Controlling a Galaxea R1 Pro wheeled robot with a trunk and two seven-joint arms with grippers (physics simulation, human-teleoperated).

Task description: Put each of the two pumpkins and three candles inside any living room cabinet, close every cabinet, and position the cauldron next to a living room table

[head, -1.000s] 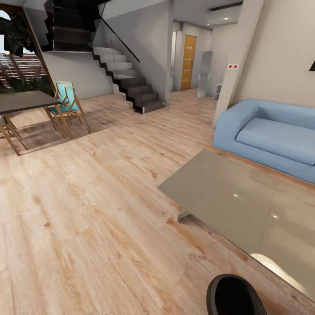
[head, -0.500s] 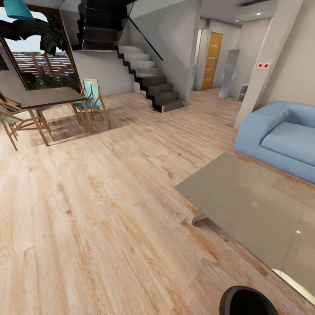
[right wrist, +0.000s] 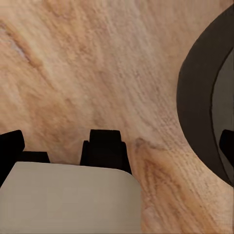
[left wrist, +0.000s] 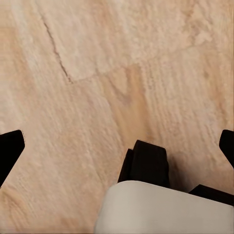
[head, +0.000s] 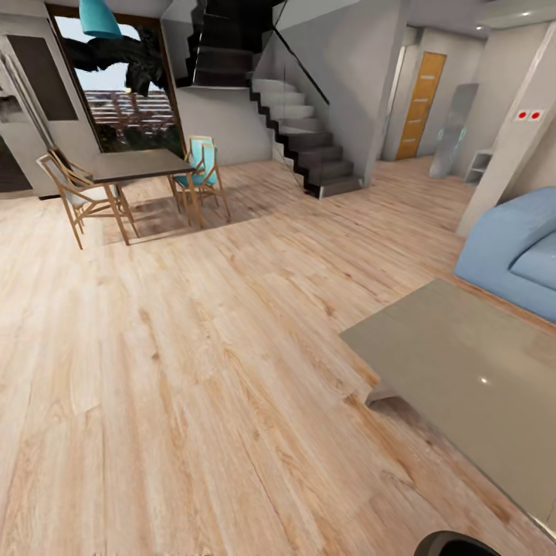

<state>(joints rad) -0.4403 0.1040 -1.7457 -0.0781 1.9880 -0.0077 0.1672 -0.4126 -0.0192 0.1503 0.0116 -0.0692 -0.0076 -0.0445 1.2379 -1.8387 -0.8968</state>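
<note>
The low table (head: 471, 371) with its glossy grey top stands on the wood floor at the right of the head view. The black rim of the cauldron (head: 457, 544) peeks over the bottom edge, on the floor near the table's front corner. In the right wrist view the cauldron (right wrist: 195, 97) curves in beside my right gripper (right wrist: 119, 145). That gripper is open, and one fingertip (right wrist: 227, 144) sits over the pot's mouth. My left gripper (left wrist: 118, 146) hangs open over bare floorboards, holding nothing.
A blue sofa (head: 516, 251) stands behind the table at the right. A dark dining table (head: 137, 164) with wooden chairs (head: 77, 197) is at the far left. Stairs (head: 313, 150) and an orange door (head: 421, 104) lie at the back. Wide wood floor (head: 193, 371) stretches between.
The whole head view has swung left. The low table and sofa slid right, the dining set came further in, and the cauldron dropped almost out at the bottom edge.
</note>
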